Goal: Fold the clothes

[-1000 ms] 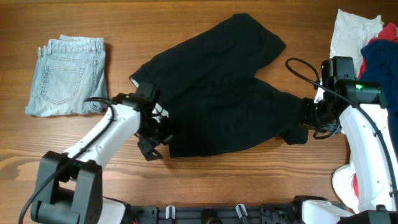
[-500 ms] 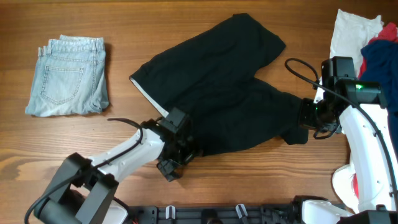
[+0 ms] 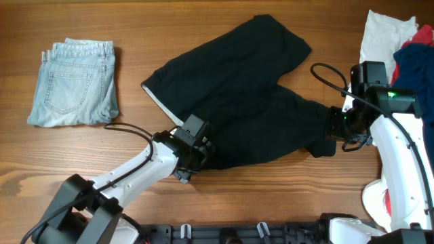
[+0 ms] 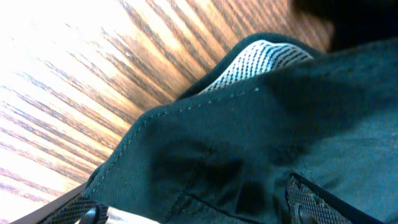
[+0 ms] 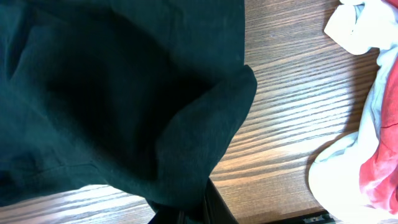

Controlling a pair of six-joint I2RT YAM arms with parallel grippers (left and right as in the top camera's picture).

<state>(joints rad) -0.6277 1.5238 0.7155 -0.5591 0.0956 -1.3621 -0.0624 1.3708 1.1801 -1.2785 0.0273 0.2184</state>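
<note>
The black trouser-like garment [image 3: 237, 115] lies spread across the middle of the wooden table, with a pale lining strip along its left edge [image 3: 157, 100]. My left gripper [image 3: 196, 152] sits at its lower left hem, open. In the left wrist view the dark fabric [image 4: 249, 143] lies between the two wide-apart ribbed pads [image 4: 311, 202], and the pale dotted lining [image 4: 261, 56] peeks out above. My right gripper [image 3: 332, 139] is shut on the garment's right end. In the right wrist view the cloth [image 5: 124, 93] bunches down into the shut jaws [image 5: 199, 208].
Folded light-blue jeans [image 3: 74, 81] lie at the far left. A pile of white, red and navy clothes [image 3: 400, 47] sits at the right edge, close to the right arm, with its white and red cloth [image 5: 373, 155] in the right wrist view.
My left arm has come down and shifted slightly right at the garment's lower hem, with its jaws around the fabric edge. The right arm has not moved.
</note>
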